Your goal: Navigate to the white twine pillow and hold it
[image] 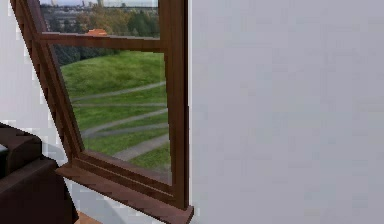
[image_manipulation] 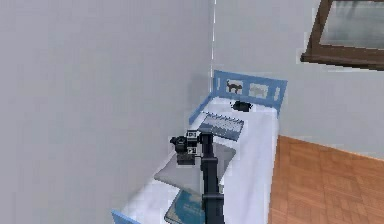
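A bed (image_manipulation: 255, 165) with a blue frame and a white mattress runs away from me in the arm side view. A pale, finely striped pillow-like thing (image_manipulation: 222, 125) lies near its blue headboard (image_manipulation: 250, 88). My arm (image_manipulation: 210, 190) rises from the bottom edge over the bed. The gripper (image_manipulation: 183, 146) sits at its far end, left of the white marker squares, short of the striped thing. The bed and a flat grey pad (image_manipulation: 190, 172) lie at and behind it, so I cannot tell whether it holds anything.
A small dark object (image_manipulation: 240, 106) lies by the headboard, and a grey-blue flat thing (image_manipulation: 188, 208) at the bed's near end. Orange wooden floor (image_manipulation: 325, 180) lies right of the bed. The forward view has a brown-framed window (image: 120, 100), white wall (image: 290, 110) and dark furniture (image: 25, 180).
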Available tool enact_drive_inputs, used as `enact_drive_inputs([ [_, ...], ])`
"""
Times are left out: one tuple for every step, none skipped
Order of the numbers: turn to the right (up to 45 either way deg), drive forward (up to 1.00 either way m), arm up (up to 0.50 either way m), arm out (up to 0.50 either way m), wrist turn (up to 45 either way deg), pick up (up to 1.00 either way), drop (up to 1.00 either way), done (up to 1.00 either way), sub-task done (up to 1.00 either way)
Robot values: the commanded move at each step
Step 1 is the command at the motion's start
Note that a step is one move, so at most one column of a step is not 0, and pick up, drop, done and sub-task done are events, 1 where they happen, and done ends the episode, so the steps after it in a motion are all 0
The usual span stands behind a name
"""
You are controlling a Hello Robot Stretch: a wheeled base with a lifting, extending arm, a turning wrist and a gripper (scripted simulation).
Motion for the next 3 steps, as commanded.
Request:
enact_drive_inputs([
  [0.0,0.0,0.0,0.0,45.0,0.0,0.0,0.0,0.0],
  [0.0,0.0,-0.3,0.0,0.0,0.0,0.0,0.0,0.0],
  [0.0,0.0,0.0,0.0,0.0,1.0,0.0,0.0,0.0],
])
